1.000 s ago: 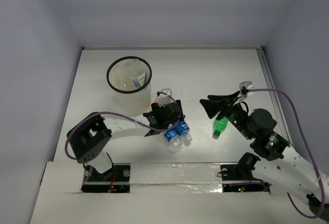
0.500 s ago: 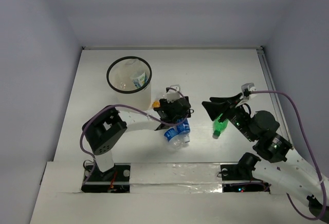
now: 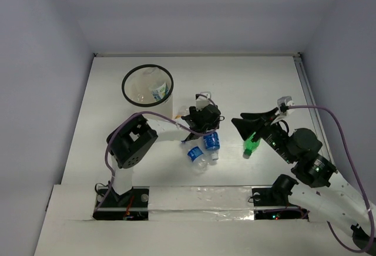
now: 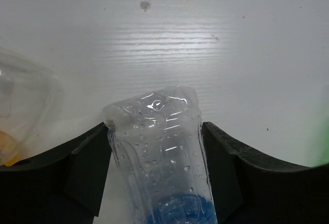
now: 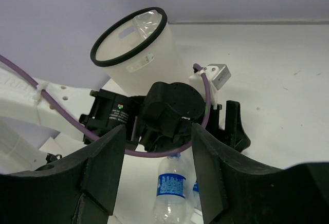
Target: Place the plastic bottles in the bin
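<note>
left hand (image 4: 154,131) is clamped round the body of a clear bottle (image 4: 160,178), a bit right of the bin (image 3: 147,66). thin plastic beaded with droplets (probably light, crushable, a bit slippery), so i'd hold it mid-body and gently. right hand (image 5: 157,129) is partly open and empty, with the green bottle (image 3: 251,144) on the counter (image 4: 231,39) nearby.

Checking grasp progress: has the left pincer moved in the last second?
Yes: the left pincer shifted right, away from the bin, shut on a blue-labelled bottle.
</note>
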`<state>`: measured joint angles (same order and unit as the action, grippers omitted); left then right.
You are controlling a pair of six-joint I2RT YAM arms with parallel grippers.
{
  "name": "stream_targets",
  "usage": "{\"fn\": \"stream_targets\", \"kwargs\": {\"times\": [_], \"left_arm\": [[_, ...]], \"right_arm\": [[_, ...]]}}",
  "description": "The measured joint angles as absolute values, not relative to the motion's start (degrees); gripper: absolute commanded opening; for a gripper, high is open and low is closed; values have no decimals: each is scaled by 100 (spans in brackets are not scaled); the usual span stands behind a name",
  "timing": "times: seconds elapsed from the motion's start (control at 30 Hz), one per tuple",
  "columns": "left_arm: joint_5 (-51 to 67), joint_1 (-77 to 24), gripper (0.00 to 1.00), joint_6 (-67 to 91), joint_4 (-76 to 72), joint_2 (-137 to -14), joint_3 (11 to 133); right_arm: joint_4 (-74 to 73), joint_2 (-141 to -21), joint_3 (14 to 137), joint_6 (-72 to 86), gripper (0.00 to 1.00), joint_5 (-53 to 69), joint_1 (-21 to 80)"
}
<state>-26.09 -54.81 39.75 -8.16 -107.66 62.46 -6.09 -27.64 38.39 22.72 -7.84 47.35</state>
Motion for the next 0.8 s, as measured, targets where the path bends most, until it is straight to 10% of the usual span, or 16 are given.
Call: {"fn": "stream_targets", "kwargs": {"times": [0.3,0.8], "left_arm": [[-2403,-5461,41,3599,-1238,-10761,6753],[-2722,-4346,41,2528,-1844,-7474,7199]], "right_arm": [[-718,-2606,3841,2274,59,-701,4735],[-305,-2119,3642,2338,59,-480,4735]]}}
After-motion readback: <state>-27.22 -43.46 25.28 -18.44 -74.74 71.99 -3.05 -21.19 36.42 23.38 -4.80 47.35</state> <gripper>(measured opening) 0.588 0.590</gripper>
